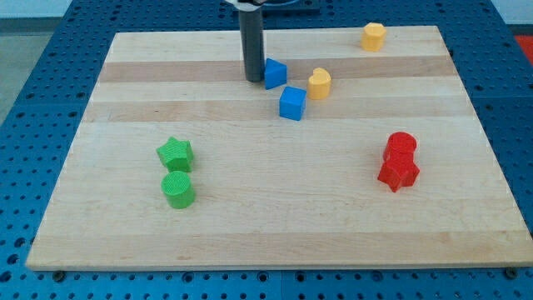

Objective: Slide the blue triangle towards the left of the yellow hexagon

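Observation:
The blue triangle sits near the top middle of the wooden board. My tip stands right against the triangle's left side, apparently touching it. The yellow hexagon lies near the board's top right corner, well to the right of and above the triangle. No gripper is present.
A blue cube lies just below and right of the triangle. A yellow heart-like block is right of it, between the triangle and the hexagon. A green star and green cylinder are lower left. A red cylinder and red star are lower right.

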